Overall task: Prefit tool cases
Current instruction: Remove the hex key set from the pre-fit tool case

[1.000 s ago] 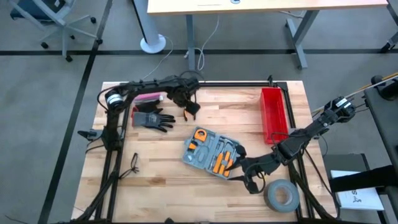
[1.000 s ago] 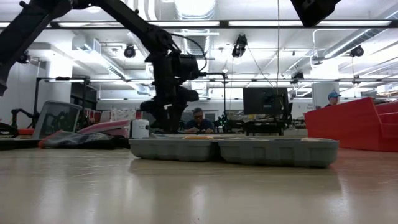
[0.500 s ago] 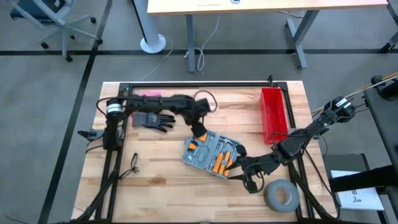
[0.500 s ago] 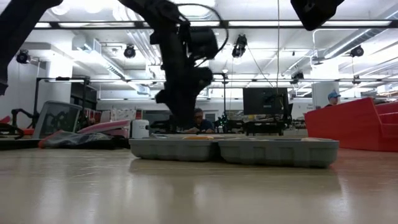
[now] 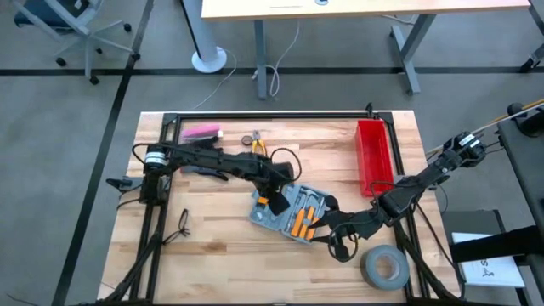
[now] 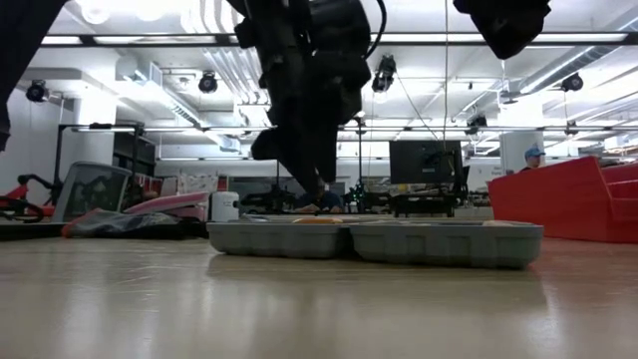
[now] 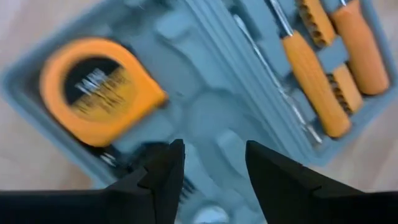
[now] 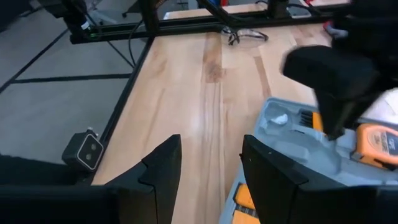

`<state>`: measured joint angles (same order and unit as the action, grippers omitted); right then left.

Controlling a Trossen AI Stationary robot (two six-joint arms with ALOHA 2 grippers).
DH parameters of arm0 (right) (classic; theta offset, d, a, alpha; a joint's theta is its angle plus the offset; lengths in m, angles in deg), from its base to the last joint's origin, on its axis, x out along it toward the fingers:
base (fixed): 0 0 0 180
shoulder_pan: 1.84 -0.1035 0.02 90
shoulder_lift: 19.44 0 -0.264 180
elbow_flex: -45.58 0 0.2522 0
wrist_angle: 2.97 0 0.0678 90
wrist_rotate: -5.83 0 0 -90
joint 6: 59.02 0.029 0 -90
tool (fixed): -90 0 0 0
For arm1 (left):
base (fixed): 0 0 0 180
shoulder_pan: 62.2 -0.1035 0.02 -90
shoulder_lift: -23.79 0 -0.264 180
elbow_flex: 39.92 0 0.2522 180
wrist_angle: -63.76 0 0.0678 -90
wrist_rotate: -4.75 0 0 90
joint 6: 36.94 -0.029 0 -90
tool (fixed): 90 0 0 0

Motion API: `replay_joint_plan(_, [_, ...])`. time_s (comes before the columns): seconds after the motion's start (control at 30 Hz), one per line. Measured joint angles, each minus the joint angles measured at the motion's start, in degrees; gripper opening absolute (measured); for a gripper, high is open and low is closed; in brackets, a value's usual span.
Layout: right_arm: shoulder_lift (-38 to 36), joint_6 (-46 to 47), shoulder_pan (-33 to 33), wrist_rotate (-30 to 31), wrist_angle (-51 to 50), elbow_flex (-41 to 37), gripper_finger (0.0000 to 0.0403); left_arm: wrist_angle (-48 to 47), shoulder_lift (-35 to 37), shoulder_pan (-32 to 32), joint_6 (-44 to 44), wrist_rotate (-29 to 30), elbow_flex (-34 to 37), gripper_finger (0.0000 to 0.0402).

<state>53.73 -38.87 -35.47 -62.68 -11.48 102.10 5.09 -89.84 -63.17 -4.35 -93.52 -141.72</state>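
1. Since one second ago the left gripper [image 5: 274, 189] has moved from the table's far side, near the pliers [image 5: 256, 143], to above the open tool case [image 5: 291, 212].
2. The tool case lies in the middle of the table [image 5: 212, 246], as before.
3. The left gripper's fingers [image 7: 165, 168] are parted and hold nothing, hovering over a moulded slot beside the orange tape measure [image 7: 93, 90].
4. The right gripper [image 5: 337, 240] hovers above the case's near edge, open and empty.
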Motion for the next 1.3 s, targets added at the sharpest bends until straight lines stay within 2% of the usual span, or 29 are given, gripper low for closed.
replay_joint_plan(0.27, [0.0, 1.6, -0.9, 1.2, -0.6, 0.0, 0.0149, -3.1, 0.0, 0.2, -0.8, 0.3, 0.1, 0.015])
replay_joint_plan(0.37, [0.0, 1.8, -1.4, 1.6, -0.8, 0.0, 0.0147, -4.9, 0.0, 0.3, -6.9, 1.4, 0.1, 0.0145])
replay_joint_plan(0.5, [0.7, 2.8, -1.6, 2.5, -1.8, 0.0, 0.0148, -6.7, 0.0, 1.0, -18.1, 6.7, 0.4, 0.0148])
replay_joint_plan(0.6, [0.9, 4.3, -1.7, 3.1, -2.5, 0.0, 0.0151, -6.8, -0.1, 1.9, -24.4, 9.1, 0.7, 0.0162])
replay_joint_plan(0.7, [1.1, 5.0, -1.9, 4.1, -4.3, 0.0, 0.0153, -6.9, -0.1, 3.7, -27.2, 12.4, 1.2, 0.0181])
replay_joint_plan(0.93, [1.0, 3.0, -1.8, 8.8, -5.5, 0.0, 0.0149, -6.2, -0.1, 8.7, -26.1, 21.0, 1.6, 0.0212])
replay_joint_plan(1.13, [1.0, 2.4, -0.5, 10.8, -7.2, 0.0, 0.0153, -3.0, -0.1, 12.5, -23.4, 21.4, 4.9, 0.021])
replay_joint_plan(1.3, [1.0, 2.4, 0.5, 11.5, -7.6, 0.0, 0.0156, -0.4, -0.1, 13.1, -21.3, 24.9, 9.0, 0.0199])
